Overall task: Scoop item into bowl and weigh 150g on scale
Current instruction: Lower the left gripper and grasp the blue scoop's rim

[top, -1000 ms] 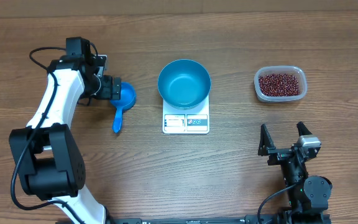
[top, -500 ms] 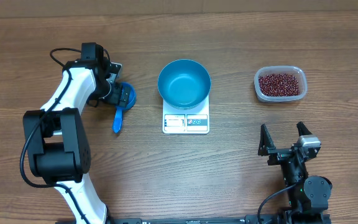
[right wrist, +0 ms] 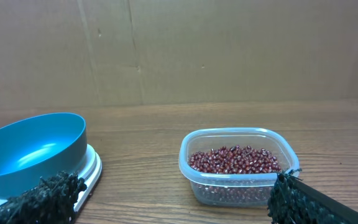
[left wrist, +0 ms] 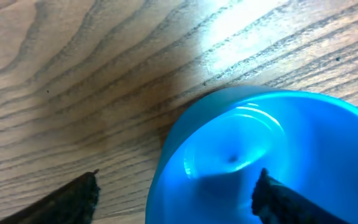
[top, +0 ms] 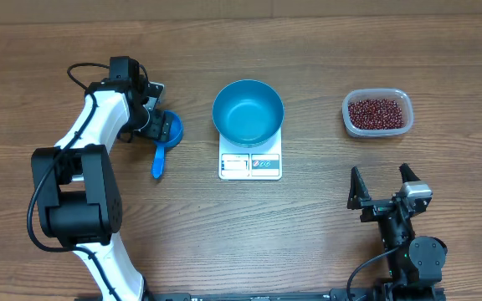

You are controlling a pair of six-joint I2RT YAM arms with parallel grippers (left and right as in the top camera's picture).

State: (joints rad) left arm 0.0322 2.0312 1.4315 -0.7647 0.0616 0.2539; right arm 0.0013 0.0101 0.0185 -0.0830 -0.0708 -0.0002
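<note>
The blue scoop (top: 166,138) lies left of the scale (top: 250,164), cup up and handle toward the table front. My left gripper (top: 159,125) is down at the cup, open. In the left wrist view its jaws straddle the wall of the scoop's cup (left wrist: 272,143), one fingertip (left wrist: 73,199) outside over the wood and one inside, the left gripper (left wrist: 179,177) not pressing it. The empty blue bowl (top: 248,111) (right wrist: 33,146) stands on the white scale (right wrist: 91,167). Red-brown beans (top: 378,112) (right wrist: 234,158) fill a clear tub. My right gripper (top: 383,189) (right wrist: 173,186) stands open and empty at front right.
The clear tub (top: 400,94) (right wrist: 229,190) stands at the back right, apart from the scale. A brown cardboard wall (right wrist: 179,50) runs behind the table. Bare wood lies between scale, tub and right gripper.
The left arm has swung right and its gripper has come down onto the scoop's cup. Scoop, bowl, tub and right arm have stayed put.
</note>
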